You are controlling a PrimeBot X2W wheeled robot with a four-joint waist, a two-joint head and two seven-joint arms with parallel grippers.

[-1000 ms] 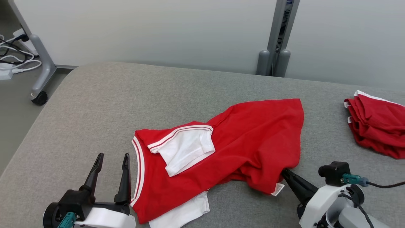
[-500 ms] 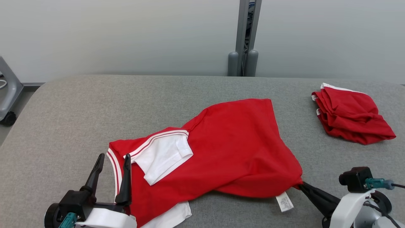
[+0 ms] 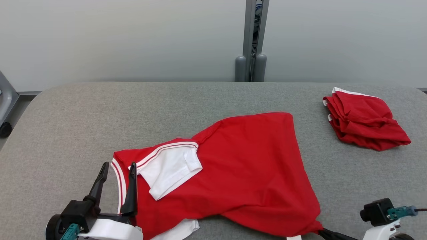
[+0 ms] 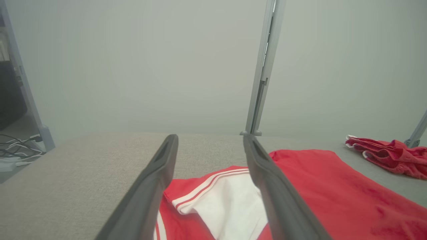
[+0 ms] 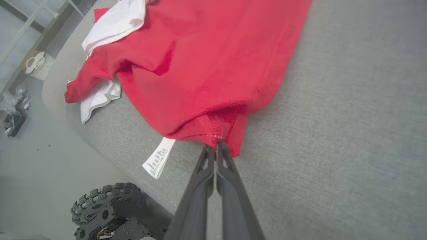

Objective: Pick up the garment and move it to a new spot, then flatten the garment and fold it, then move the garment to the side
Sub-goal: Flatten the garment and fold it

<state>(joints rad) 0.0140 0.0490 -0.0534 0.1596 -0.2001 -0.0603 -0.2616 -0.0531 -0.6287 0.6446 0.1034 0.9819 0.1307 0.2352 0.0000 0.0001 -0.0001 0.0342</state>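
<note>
**Desk:** Entry one, the shirt?

**Operator:** Shirt (image 3: 240,166): red, with striped trim. A white sleeve (image 3: 170,170) is folded over its front. I see it lying rumpled on the table (image 3: 100,110), from the table's middle down to its near edge. A second white sleeve pokes out underneath, at the table's near edge.

**Desk:** Entry two, right gripper?

**Operator:** Right gripper (image 5: 215,146): fingers pressed together, pinching the shirt's hem corner low over the table's near right part. The cloth fans out from the pinch. A white label (image 5: 158,158) lies on the table just beside it.

**Desk:** Entry three, left gripper?

**Operator:** Left gripper (image 3: 119,164): fingers spread as wide as they go, holding nothing. It sits over the table's near left part. Its right finger overlaps the shirt's striped edge, but I cannot tell whether it touches the cloth. My left wrist view shows the sleeve between the two fingers, further along the table.

**Desk:** Remaining stock?

**Operator:** Pile (image 3: 363,125): more red cloth, bunched at the table's far right, well apart from the shirt. Post (image 3: 252,36): grey and upright, behind the middle of the table's far edge. Cables (image 4: 16,156): on the floor past the table's left end. Wheel (image 5: 106,200): black and treaded, below the table's near edge.
</note>
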